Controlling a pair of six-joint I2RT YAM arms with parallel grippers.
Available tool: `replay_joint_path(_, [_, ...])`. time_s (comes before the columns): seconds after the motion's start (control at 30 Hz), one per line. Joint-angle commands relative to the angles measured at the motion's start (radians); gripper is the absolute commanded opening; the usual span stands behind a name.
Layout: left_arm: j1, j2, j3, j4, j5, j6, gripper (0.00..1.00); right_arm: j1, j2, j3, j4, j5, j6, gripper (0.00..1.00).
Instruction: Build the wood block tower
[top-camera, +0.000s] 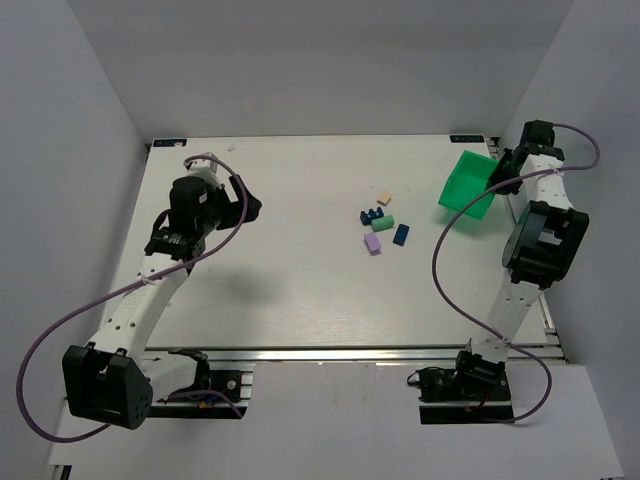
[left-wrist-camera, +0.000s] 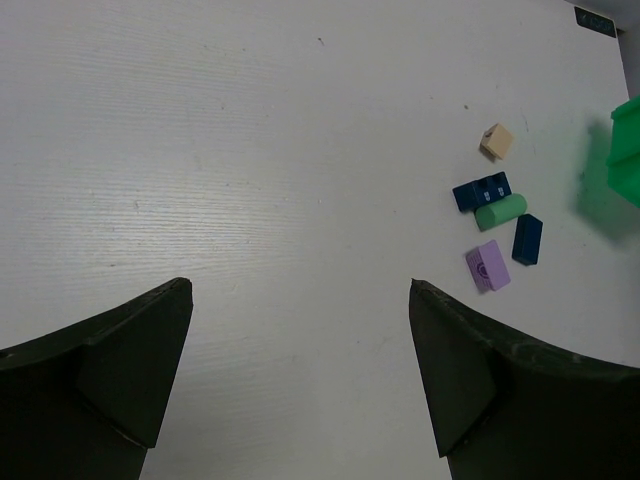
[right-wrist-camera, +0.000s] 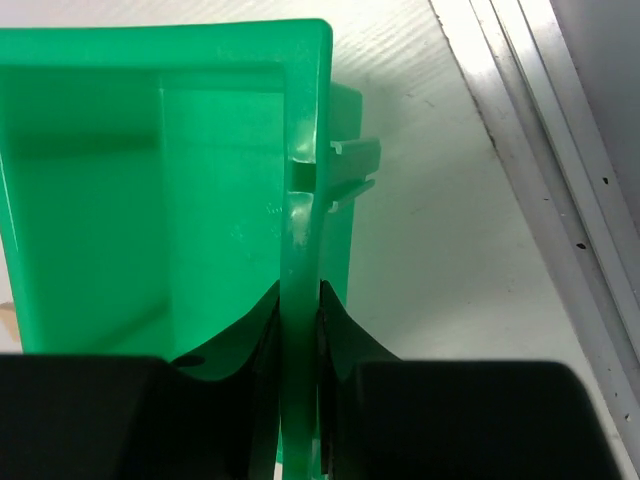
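Blocks (top-camera: 383, 223) lie loose in a small cluster on the table (top-camera: 280, 290), right of centre, none stacked yet. Your left claw (left-wrist-camera: 300, 288) hangs spread and empty; the cluster sits well off to its right and a little ahead. Your right claw (right-wrist-camera: 298, 305) is pinching the wall of the green bin (right-wrist-camera: 150, 200), near the cluster's right side. The right arm is nearer but occupied — the lilac block (left-wrist-camera: 487, 266) lies closest to the left claw, long axis roughly near-to-far

text: none legible | dark corner sticker (left-wrist-camera: 596, 20) on table (left-wrist-camera: 250, 150): print too small to read
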Motion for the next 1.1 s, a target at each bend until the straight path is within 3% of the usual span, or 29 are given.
replay_joint_path(0.0, [0.005,0.026,-0.003,0.029,0.0,0.014,0.98,-0.029,0.023,-0.034,0.051,-0.032,-0.007,0.0])
replay_joint_path(0.13, [0.005,0.056,0.005,0.034,0.026,0.022,0.98,-0.059,0.053,-0.059,0.071,-0.093,-0.048,0.01])
replay_joint_path(0.27, [0.004,0.069,0.007,0.029,0.028,0.028,0.98,-0.063,0.042,-0.067,0.081,-0.11,-0.093,0.12])
replay_joint_path(0.3, [0.004,0.071,0.005,0.031,0.029,0.028,0.98,-0.063,0.036,-0.071,0.084,-0.133,-0.104,0.56])
replay_joint_path(0.33, [0.005,0.073,0.005,0.032,0.031,0.031,0.98,-0.062,0.025,-0.074,0.091,-0.15,-0.143,0.89])
replay_joint_path(0.57, [0.004,0.059,-0.019,0.043,0.059,0.049,0.98,-0.004,-0.105,-0.134,0.103,-0.142,-0.262,0.89])
replay_joint_path(0.73, [0.005,0.056,-0.036,0.071,0.105,0.045,0.98,0.153,-0.249,-0.258,0.169,-0.125,-0.317,0.89])
replay_joint_path(0.9, [0.004,0.057,-0.035,0.06,0.099,0.045,0.98,0.361,-0.256,-0.315,0.199,-0.06,-0.299,0.89])
replay_joint_path(1.07, [0.005,0.054,-0.049,0.066,0.102,0.052,0.98,0.475,-0.196,-0.326,0.242,0.028,-0.248,0.89])
